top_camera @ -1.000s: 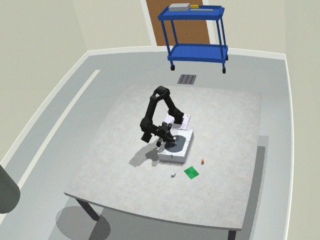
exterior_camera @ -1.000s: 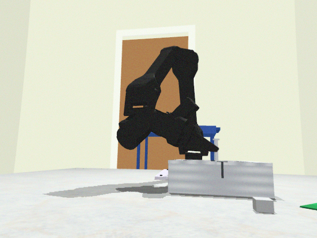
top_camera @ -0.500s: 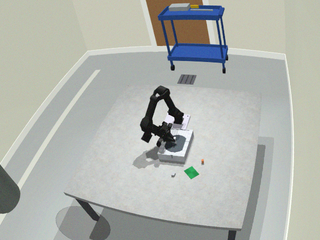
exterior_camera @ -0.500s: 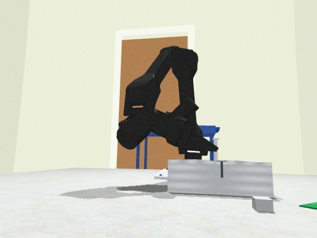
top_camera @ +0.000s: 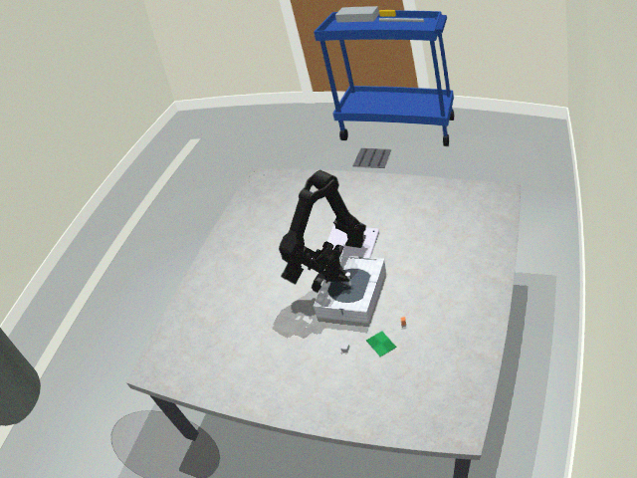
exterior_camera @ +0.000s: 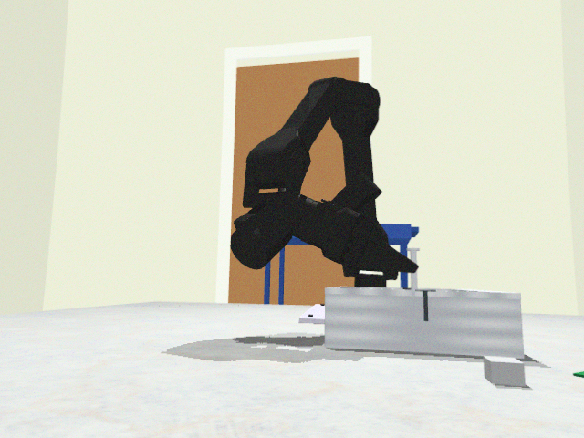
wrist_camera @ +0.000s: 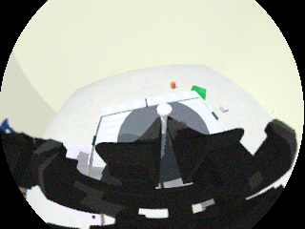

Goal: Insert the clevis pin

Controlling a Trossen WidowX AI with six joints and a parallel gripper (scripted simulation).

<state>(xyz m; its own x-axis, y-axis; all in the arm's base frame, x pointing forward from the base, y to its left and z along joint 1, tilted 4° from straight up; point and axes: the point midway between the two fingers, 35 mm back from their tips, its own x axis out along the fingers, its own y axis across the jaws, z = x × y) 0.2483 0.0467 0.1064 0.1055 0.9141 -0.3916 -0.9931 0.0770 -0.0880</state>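
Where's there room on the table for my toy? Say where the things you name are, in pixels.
Bare tabletop lies left of the green square (top_camera: 381, 344) (wrist_camera: 199, 92), past the small gray block (top_camera: 344, 349) (exterior_camera: 506, 372) (wrist_camera: 224, 109). Another patch is right of the orange block (top_camera: 403, 321) (wrist_camera: 172, 85). It's crowded around the tray (top_camera: 341, 315) (exterior_camera: 377, 325) (wrist_camera: 109, 111), under the end effector (top_camera: 347, 278) (exterior_camera: 414, 269) (wrist_camera: 163, 120).

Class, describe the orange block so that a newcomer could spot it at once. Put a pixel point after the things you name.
On the big pale table (top_camera: 427, 401) (wrist_camera: 67, 110), find the steel tray (top_camera: 341, 316) (exterior_camera: 377, 320) (wrist_camera: 111, 109). Just off it lies a flat green square (top_camera: 381, 344) (wrist_camera: 199, 92). Beside that sits the block (top_camera: 403, 321) (wrist_camera: 172, 85): tiny, and the only orange thing there, unlike the small grey block (top_camera: 344, 349) (exterior_camera: 506, 372) (wrist_camera: 224, 109).
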